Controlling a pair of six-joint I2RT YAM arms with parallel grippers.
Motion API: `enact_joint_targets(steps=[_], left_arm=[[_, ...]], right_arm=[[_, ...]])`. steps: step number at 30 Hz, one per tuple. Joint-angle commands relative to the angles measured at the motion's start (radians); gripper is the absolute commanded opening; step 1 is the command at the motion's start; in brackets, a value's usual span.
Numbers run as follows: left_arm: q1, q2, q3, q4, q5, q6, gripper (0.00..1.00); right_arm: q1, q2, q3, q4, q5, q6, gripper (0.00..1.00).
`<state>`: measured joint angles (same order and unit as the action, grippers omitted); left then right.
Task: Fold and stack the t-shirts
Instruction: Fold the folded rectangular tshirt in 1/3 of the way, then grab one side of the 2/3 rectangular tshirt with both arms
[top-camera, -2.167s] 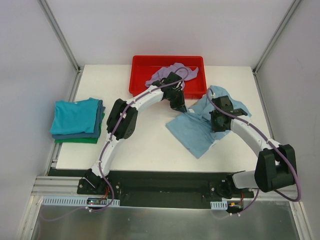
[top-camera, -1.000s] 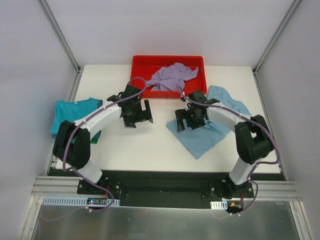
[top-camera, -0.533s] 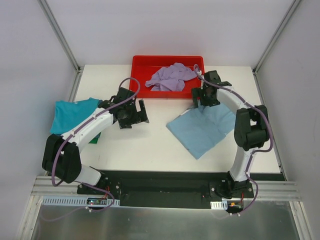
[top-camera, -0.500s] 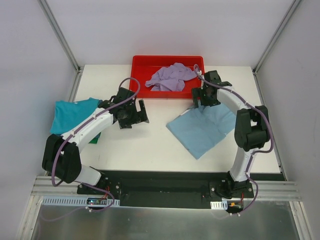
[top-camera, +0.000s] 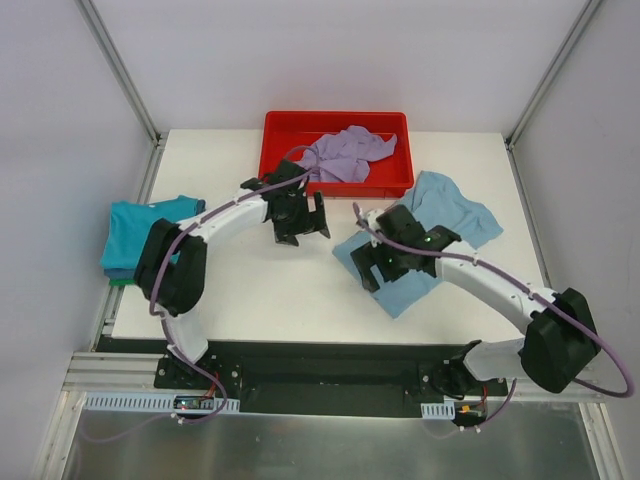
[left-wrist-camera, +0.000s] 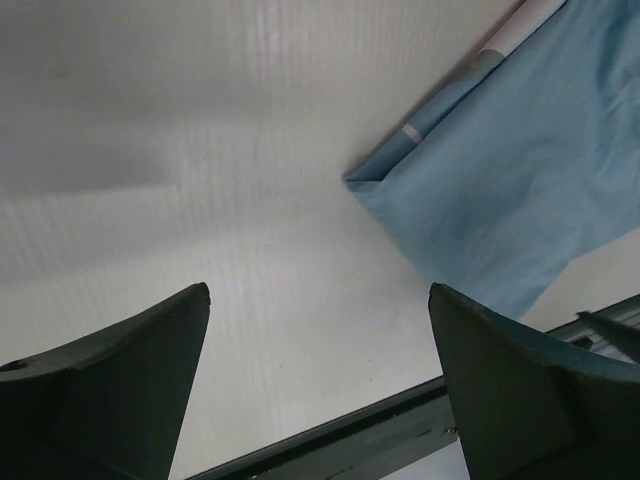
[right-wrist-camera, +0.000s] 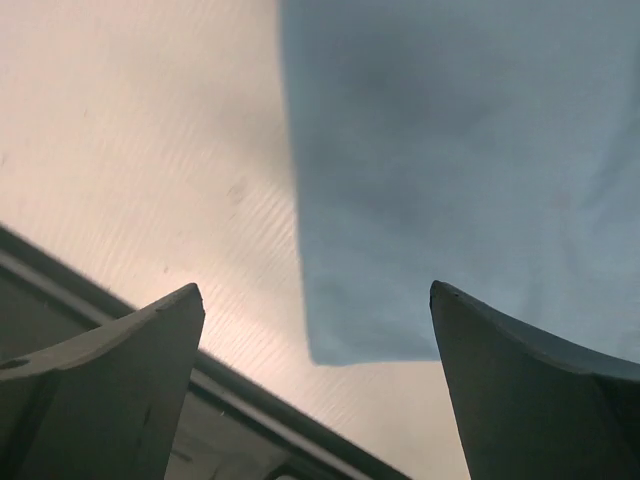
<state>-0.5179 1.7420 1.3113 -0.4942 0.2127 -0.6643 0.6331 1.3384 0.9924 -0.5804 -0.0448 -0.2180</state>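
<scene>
From above, the light blue t-shirt (top-camera: 455, 210) lies right of centre on the table (top-camera: 250, 290), just in front of the red tray (top-camera: 270, 150), which holds a crumpled lavender shirt (top-camera: 350, 155). The folded stack (top-camera: 140, 230), teal on top, sits at the far left, well apart. The right gripper (top-camera: 372, 268) hangs over the shirt's lower-left part, and the left gripper (top-camera: 303, 230) is just beside its left corner. I'd say both are lining up on that edge to take hold for a fold.

Half a second ago the right gripper was up at the shirt's far corner by the tray; it is now at the near-left part. The left gripper has shifted rightward toward the cloth, and the shirt's upper right looks more rumpled and spread than before.

In the left wrist view, the fingers are spread wide with only bare table between them. The shirt's corner sits in the upper right.

In the right wrist view, the fingers are again wide apart and grasp nothing. The shirt's edge and corner fill the right side, directly beneath the gap.
</scene>
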Motion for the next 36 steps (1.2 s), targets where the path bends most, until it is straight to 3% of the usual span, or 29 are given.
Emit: enact_joint_targets(steps=[1, 7, 14, 19, 23, 28, 31, 33, 36], left_arm=[[-0.057, 0.128, 0.129, 0.002, 0.082, 0.008, 0.89], [-0.114, 0.272, 0.232, 0.002, 0.106, 0.012, 0.79], [-0.12, 0.34, 0.224, 0.002, 0.073, -0.018, 0.58], [-0.122, 0.372, 0.221, 0.002, 0.067, -0.023, 0.51], [-0.122, 0.395, 0.227, 0.002, 0.079, -0.031, 0.37], [-0.123, 0.419, 0.232, 0.002, 0.091, -0.035, 0.25], [-0.125, 0.435, 0.235, 0.002, 0.09, -0.037, 0.1], [-0.125, 0.438, 0.23, 0.002, 0.086, -0.034, 0.0], [-0.125, 0.415, 0.207, 0.002, 0.056, -0.041, 0.0]], right_arm=[[0.117, -0.016, -0.086, -0.095, -0.044, 0.066, 0.97], [0.169, 0.011, -0.13, -0.084, -0.07, 0.068, 0.99], [0.203, 0.074, -0.143, -0.064, -0.021, 0.129, 0.88], [0.208, 0.103, -0.172, -0.044, 0.002, 0.147, 0.81], [0.208, 0.137, -0.178, -0.032, 0.02, 0.167, 0.77], [0.208, 0.189, -0.175, -0.067, 0.092, 0.216, 0.56], [0.208, 0.196, -0.193, -0.05, 0.088, 0.253, 0.47], [0.208, 0.203, -0.196, -0.055, 0.121, 0.276, 0.34], [0.206, 0.232, -0.184, -0.076, 0.172, 0.301, 0.2]])
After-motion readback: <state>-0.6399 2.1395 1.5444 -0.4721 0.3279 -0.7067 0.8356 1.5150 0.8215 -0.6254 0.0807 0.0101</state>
